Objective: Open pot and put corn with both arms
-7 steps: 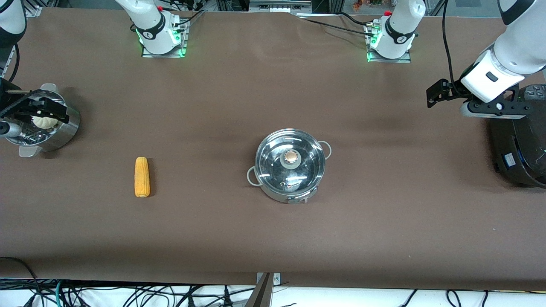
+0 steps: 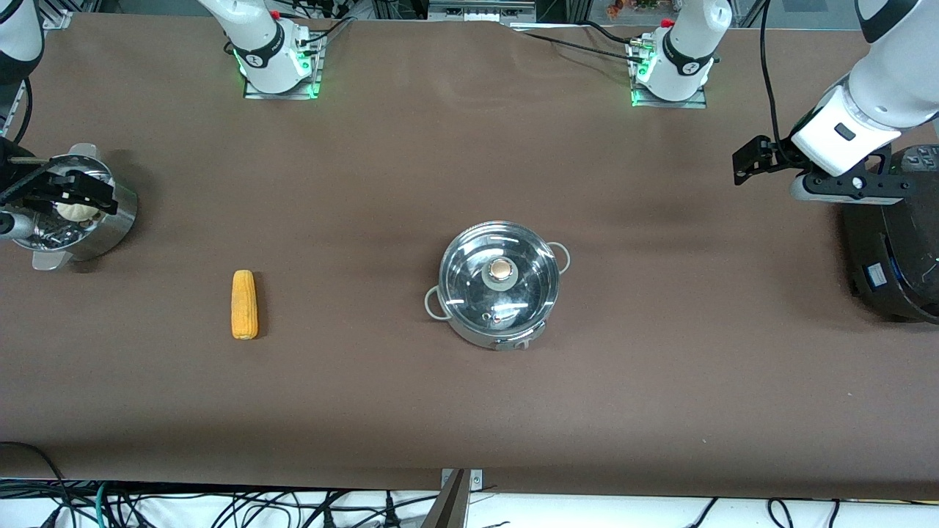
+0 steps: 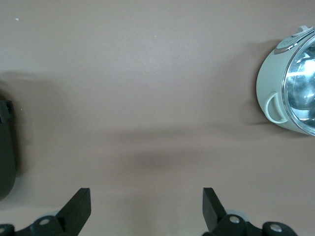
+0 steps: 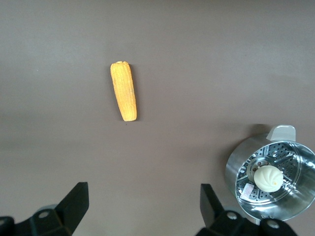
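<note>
Left gripper [image 3: 143,209]: wide open, holds nothing, up over bare table.
Right gripper [image 4: 142,204]: wide open, holds nothing, near the steamer basket [image 2: 110,220].

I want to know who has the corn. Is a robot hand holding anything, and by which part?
Nothing is held. The left gripper and right gripper are both open and empty. The corn lies on the table; the pot is still lidded.

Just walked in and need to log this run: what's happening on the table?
Nothing is being handled yet. The pot sits mid-table with its glass lid on; the corn lies toward the right arm's end. The right gripper hangs open over the steamer basket, and the left gripper is open above bare table beside the black rice cooker.
</note>
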Controlling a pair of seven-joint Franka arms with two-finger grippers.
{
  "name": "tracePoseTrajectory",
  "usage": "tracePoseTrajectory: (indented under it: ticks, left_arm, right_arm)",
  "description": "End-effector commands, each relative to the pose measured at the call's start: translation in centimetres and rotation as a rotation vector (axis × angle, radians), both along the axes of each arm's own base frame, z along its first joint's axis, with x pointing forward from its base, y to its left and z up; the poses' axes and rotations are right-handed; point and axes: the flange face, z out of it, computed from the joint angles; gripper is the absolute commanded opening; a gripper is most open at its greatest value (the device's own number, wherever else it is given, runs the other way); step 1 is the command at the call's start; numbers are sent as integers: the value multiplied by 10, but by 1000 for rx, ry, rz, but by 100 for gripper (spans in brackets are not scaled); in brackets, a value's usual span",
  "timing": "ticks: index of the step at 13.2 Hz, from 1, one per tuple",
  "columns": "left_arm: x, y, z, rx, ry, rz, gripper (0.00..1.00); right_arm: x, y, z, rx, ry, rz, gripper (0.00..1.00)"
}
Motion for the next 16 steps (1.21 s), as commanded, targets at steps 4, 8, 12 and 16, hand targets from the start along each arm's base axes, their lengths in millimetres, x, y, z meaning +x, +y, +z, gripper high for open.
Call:
tracePoseTrajectory:
  ticks: [4,8,12,16]
  left_arm:
    - [0,-4,5,-7,1,-20,100]
    - [0,-4,5,-7,1,-20,100]
    - [3,-4,8,-9,-6,-20,100]
    - [4,-4,6,-9,-3,-21,100]
  right_arm:
    - [3,-1,5,8,-3,-7,100]
    - [4,-1,7,5,-11,-7,100]
    - [5,-2,5,5,-8,-7,100]
    - [6,-1,5,7,-10,-7,100]
